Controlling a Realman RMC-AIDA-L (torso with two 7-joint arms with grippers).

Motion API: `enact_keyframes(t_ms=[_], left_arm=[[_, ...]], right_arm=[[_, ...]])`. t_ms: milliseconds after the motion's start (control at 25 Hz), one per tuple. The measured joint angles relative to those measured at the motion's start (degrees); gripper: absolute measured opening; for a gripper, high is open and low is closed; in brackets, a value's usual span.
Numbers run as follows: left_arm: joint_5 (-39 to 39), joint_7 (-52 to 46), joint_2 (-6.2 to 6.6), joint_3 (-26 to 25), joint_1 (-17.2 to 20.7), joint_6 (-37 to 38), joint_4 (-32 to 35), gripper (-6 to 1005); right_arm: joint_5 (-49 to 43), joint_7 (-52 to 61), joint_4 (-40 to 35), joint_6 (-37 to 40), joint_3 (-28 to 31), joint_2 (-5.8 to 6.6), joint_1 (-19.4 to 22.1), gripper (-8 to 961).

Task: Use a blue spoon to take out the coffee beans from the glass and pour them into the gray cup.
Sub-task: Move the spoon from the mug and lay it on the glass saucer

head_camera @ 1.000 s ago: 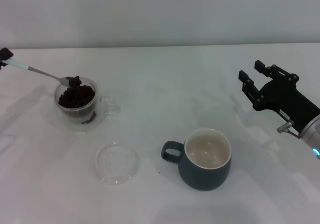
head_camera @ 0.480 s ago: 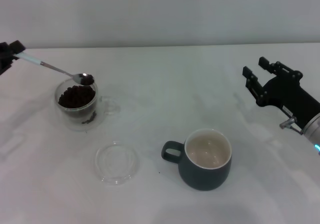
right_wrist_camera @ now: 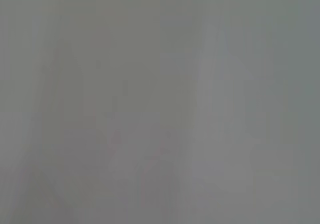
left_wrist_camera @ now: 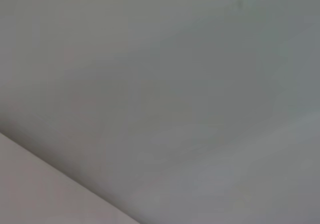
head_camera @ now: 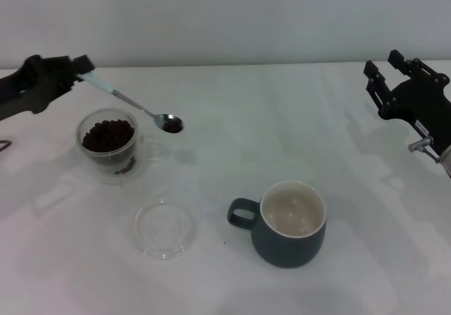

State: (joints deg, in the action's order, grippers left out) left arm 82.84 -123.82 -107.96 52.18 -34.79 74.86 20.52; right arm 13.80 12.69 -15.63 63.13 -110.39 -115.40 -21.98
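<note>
since the left gripper [head_camera: 79, 67] has its fingers clamped on the far end of the blue spoon [head_camera: 134, 106] handle, the bowl hangs out past the glass [head_camera: 107, 143] on the side toward the gray cup [head_camera: 290, 224], carrying a small dark load of coffee beans [head_camera: 170, 125]. looks to me like the long grip is there so the arm stays clear of the glass while the bowl does the reaching, and the spoon slopes down from hand to bowl, which seems shallow enough to keep the load in. the bowl sits above bare table, just beside the glass rim, well apart from the cup.

the glass holds a heap of beans and stands at the left side of the white table [head_camera: 232, 118]. a flat clear saucer [head_camera: 165, 228] lies nearer the robot, between glass and cup. the cup looks empty inside, handle pointing toward the saucer.

the right gripper [head_camera: 386, 70] is parked up at the right edge with its fingers spread apart, holding nothing. both wrist views show only blank grey. i'd guess the carry across to the cup comes next, and a tilt could spill beans.
</note>
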Motion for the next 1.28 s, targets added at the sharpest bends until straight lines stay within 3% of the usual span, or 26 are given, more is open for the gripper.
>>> enact_keyframes(t_ms=[640, 1280], left_arm=[[3.61, -3.56, -1.90, 3.23, -6.87, 1.09, -0.35, 136], [10.95, -3.35, -4.66, 3.37, -12.58, -0.17, -0.22, 137]], right_arm=[[2.89, -0.32, 0.26, -1.29, 0.52, -0.09, -0.97, 442], [2.63, -0.37, 0.01, -0.68, -0.11, -0.08, -1.05, 442]])
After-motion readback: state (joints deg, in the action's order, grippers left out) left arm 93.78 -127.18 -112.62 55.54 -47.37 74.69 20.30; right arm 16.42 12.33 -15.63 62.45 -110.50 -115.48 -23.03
